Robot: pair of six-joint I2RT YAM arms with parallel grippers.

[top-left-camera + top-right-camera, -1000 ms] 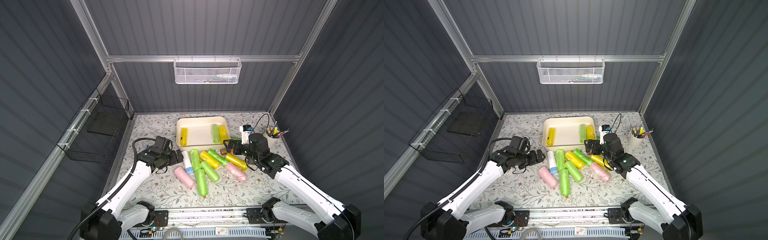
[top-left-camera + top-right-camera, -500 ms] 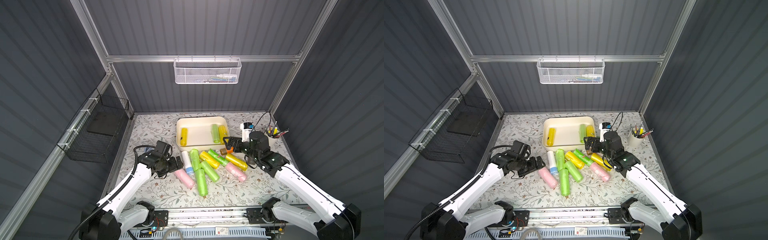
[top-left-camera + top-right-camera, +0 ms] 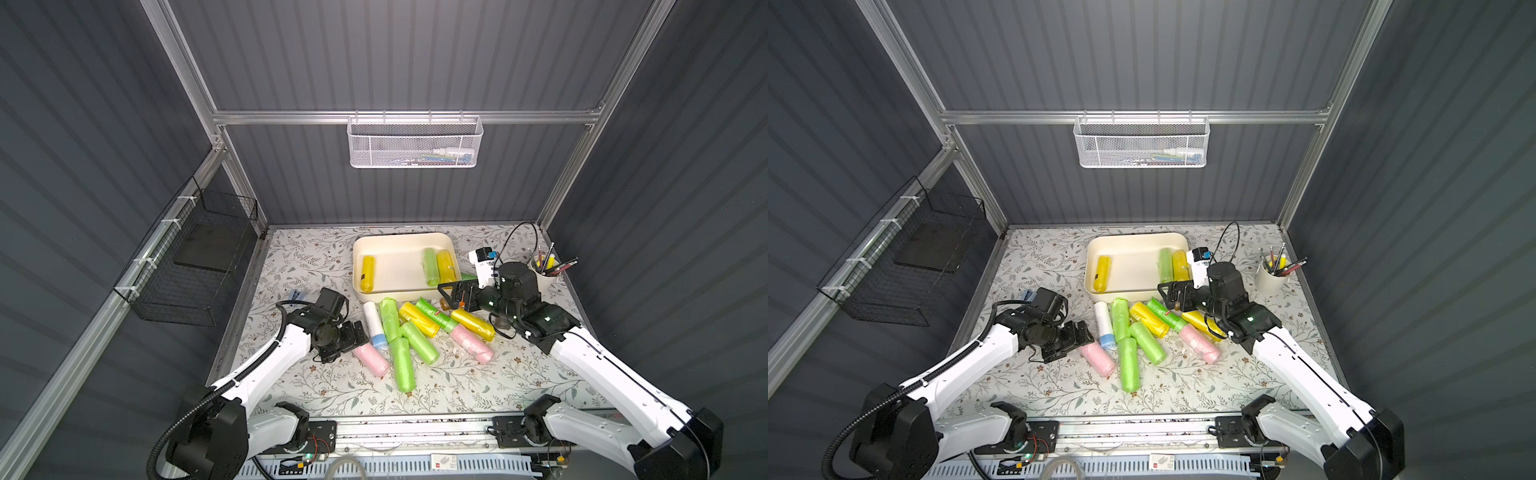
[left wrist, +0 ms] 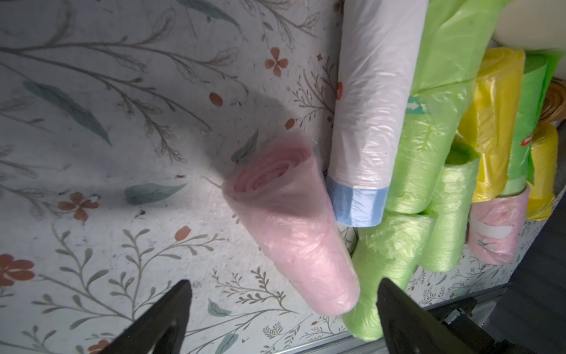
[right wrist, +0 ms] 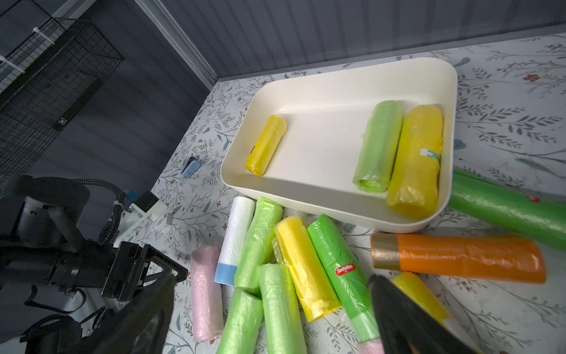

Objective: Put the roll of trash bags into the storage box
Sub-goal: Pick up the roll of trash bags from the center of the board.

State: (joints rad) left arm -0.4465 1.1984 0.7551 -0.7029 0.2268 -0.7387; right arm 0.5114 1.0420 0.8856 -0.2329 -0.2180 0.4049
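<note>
The left gripper (image 4: 283, 283) is poised at the pink roll (image 4: 291, 220), which lies at the left end of the heap in the middle of the table (image 3: 316, 257). Its fingers are spread and hold nothing, and the wrist view shows the roll between them; I cannot tell whether they touch it. To take the roll well, I judge the fingers should close across its middle, since a pinch at one end would let the soft roll droop or slip. One finger has little room, because a green roll (image 4: 382, 260) and a white roll (image 4: 367, 122) lie close against the pink one and could be caught or dragged. The lift must then clear the front wall of the storage box (image 3: 397, 266), which stands at the back middle of the table holding three rolls with bare floor between them. The right gripper (image 5: 272, 279), fingers also spread and empty, hovers over the heap by the box's front right corner and is best kept clear of that path. The table wears a pale cloth printed with leaves and small flowers. Grey ribbed walls on a metal frame close it in, with a white mesh basket (image 3: 415, 141) on the back rail, a black wire basket (image 3: 195, 257) on the left wall and a cup (image 3: 544, 276) of pens near the back right corner.
</note>
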